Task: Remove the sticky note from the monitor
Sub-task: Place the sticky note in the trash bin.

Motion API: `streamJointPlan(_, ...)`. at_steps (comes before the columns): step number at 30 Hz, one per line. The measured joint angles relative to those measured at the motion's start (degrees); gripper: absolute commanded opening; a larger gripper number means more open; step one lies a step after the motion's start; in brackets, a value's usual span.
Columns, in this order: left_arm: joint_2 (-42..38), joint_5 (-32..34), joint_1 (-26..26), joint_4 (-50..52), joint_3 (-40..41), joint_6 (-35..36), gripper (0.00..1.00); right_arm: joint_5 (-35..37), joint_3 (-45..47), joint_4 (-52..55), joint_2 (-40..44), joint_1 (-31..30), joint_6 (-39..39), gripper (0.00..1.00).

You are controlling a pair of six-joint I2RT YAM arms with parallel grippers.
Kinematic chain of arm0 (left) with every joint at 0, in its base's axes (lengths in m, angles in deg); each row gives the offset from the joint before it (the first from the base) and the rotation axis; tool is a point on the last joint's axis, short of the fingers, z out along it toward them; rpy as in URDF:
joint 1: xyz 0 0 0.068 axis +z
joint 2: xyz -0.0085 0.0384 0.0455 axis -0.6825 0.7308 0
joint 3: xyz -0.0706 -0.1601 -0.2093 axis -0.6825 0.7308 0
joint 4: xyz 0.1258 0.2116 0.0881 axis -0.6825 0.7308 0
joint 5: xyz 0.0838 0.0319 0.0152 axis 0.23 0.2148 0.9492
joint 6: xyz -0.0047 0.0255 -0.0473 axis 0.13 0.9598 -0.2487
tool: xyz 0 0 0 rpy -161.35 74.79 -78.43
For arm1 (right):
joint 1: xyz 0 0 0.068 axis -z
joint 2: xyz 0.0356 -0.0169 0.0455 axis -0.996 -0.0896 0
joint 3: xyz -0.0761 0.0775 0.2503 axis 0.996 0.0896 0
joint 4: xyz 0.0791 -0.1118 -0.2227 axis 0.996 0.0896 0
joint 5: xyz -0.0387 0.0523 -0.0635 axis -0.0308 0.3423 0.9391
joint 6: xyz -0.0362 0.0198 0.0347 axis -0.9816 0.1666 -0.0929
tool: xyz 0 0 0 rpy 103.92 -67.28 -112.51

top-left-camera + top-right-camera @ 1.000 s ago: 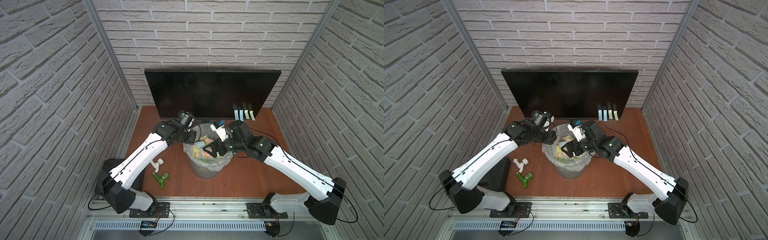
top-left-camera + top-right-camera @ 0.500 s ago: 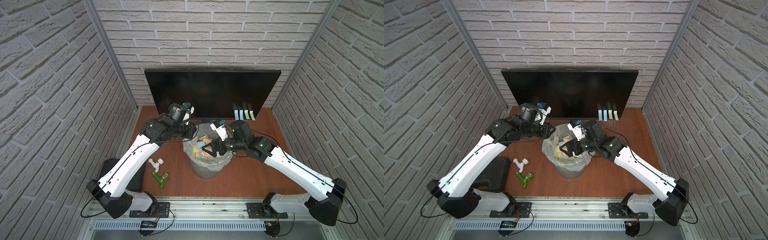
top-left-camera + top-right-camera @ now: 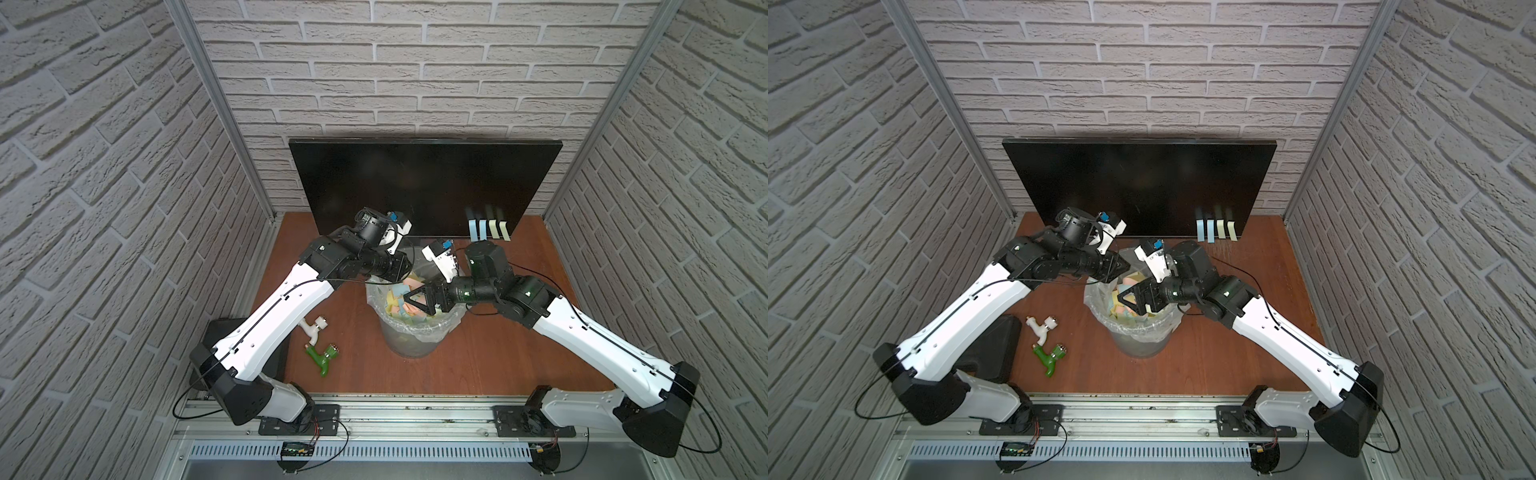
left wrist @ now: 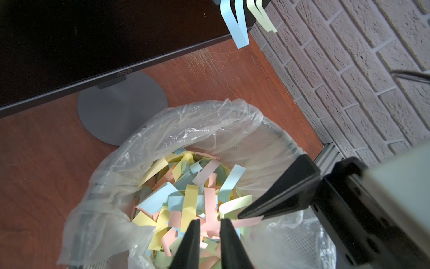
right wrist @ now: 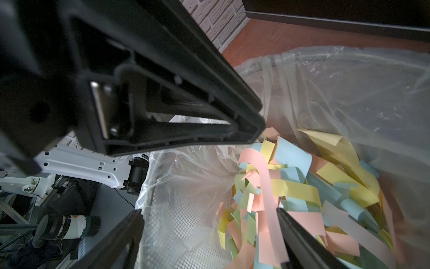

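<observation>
Down at the monitor's (image 3: 424, 183) lower right corner, four notes (image 3: 488, 229) cling to the screen (two blue, two pale yellow), so the job looks far from finished. Both arms hang over the bin (image 3: 409, 347) on the table (image 3: 498, 353), which is already heaped with coloured strips (image 4: 186, 205). Left jaws are pinched nearly together, nothing between them; right jaws gape wide, a pink strip clinging to one fingertip.
</observation>
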Motion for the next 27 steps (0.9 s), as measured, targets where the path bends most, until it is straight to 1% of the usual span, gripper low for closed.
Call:
streamJointPlan(11,1.16,-2.21,-1.57,-0.7,0.83,0.42,0.23,-1.03,0.31,-0.9,0.66,0.22,0.02,0.89)
streamJointPlan(27,1.53,-1.92,-1.92,-0.85,3.61,1.49,0.22,-0.74,0.31,-2.01,1.95,1.6,0.46,0.89)
